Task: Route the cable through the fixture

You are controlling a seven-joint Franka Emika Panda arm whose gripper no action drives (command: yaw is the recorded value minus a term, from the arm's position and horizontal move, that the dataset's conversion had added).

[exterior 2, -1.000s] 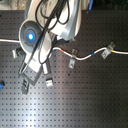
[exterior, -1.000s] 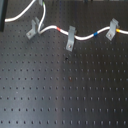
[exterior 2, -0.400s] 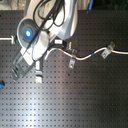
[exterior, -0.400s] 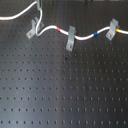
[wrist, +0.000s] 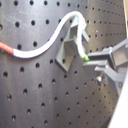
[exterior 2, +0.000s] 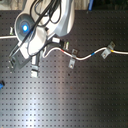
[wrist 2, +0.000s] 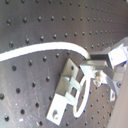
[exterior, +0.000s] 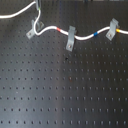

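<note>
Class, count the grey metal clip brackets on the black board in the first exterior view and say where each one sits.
3: one fixture at the first exterior view's left, one near the middle, one at its right. None seems hidden.

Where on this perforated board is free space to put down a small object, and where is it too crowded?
Free: the wide board below the cable and the three fixtures in the first exterior view. Crowded: the strip along the cable, most at the fixture by the tool.

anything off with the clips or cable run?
Nothing stands out. The cable runs through only the middle clip and the right one; no damage shows. The hand is beside the fixture.
</note>
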